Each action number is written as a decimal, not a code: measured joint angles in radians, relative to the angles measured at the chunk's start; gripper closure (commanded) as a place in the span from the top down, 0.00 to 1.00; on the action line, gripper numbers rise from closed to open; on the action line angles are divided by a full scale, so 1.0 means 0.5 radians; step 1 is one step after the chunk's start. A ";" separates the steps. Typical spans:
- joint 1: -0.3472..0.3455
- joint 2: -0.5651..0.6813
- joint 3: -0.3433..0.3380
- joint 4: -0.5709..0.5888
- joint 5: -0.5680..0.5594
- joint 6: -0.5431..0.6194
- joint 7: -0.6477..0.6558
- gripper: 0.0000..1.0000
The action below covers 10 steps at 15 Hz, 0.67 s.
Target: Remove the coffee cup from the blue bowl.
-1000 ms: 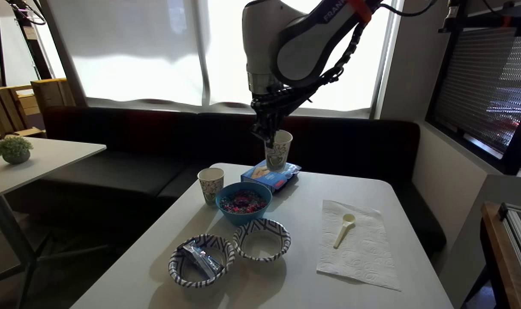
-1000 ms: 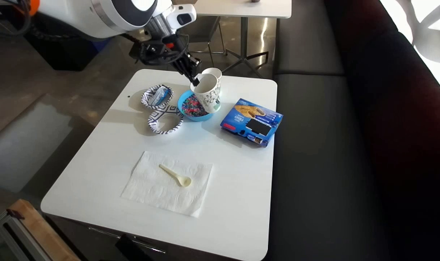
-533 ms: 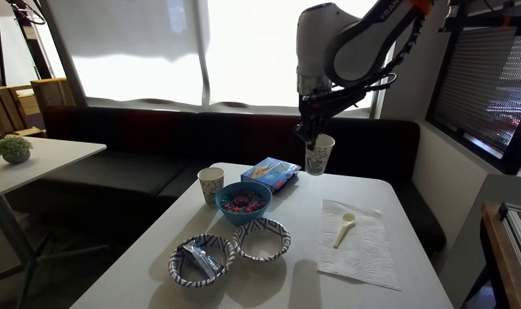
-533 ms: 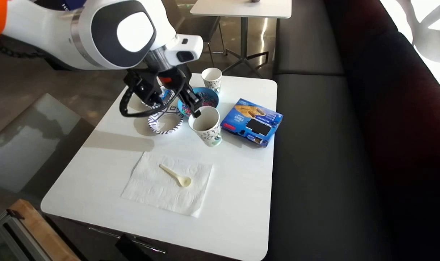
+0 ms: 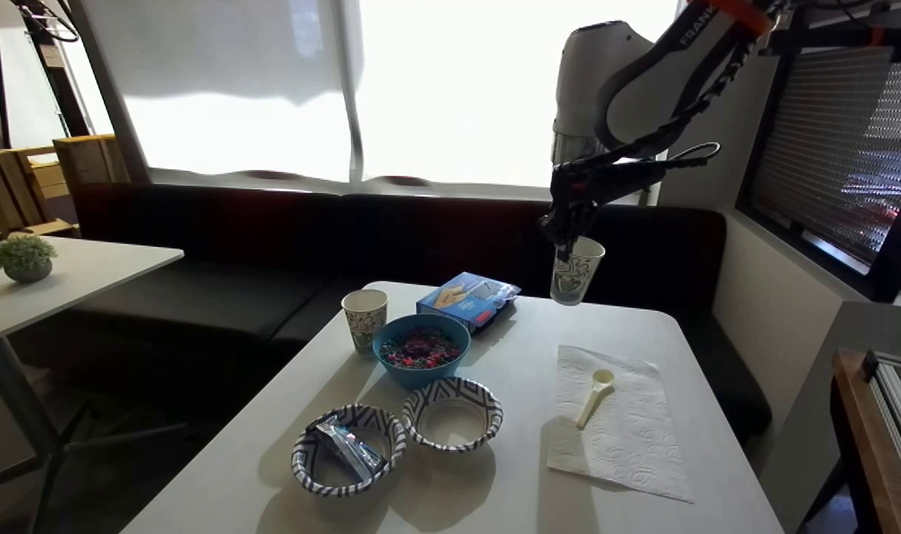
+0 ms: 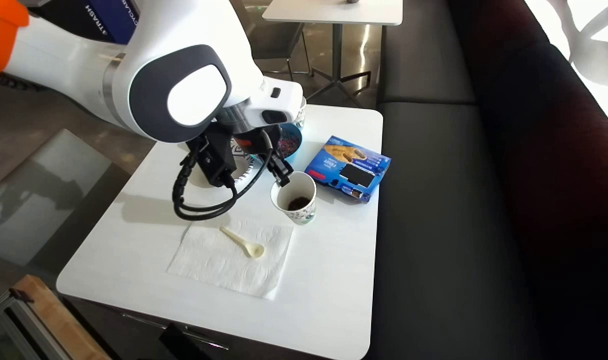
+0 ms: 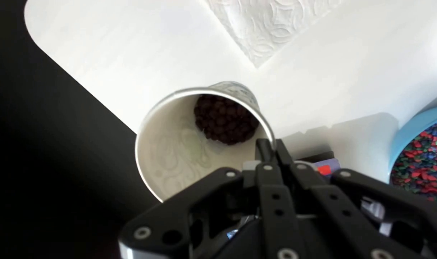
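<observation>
My gripper [image 5: 563,254] is shut on the rim of the coffee cup [image 5: 577,274], an off-white paper cup with a printed pattern. The cup hangs slightly tilted above the table. In the wrist view the fingertips [image 7: 269,144] pinch the wall of the cup [image 7: 178,151], and dark brown pellets lie at its bottom. The cup [image 6: 292,188] and gripper [image 6: 283,181] also show in an exterior view. The blue bowl [image 5: 403,376], full of coloured beads, stands on the table apart from the cup. Its edge shows in the wrist view [image 7: 401,138].
A near-identical cup [image 5: 364,322] stands beside the blue bowl. A blue box [image 6: 348,167] lies near the table's bench-side edge. Two patterned bowls stand close together, one holding packets [image 5: 350,452], one empty [image 5: 454,426]. A paper towel [image 6: 223,262] bears a spoon [image 6: 243,242].
My gripper has carried the cup from above the blue bowl, past the blue box, to the towel side of the table. The cup stays gripped; the objects on the table have not moved.
</observation>
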 measured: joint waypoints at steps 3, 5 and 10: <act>-0.001 0.004 0.001 0.008 0.002 0.000 0.000 0.01; -0.016 0.023 -0.006 0.026 0.002 0.000 -0.003 0.01; -0.117 0.134 -0.008 0.088 0.158 0.039 -0.199 0.01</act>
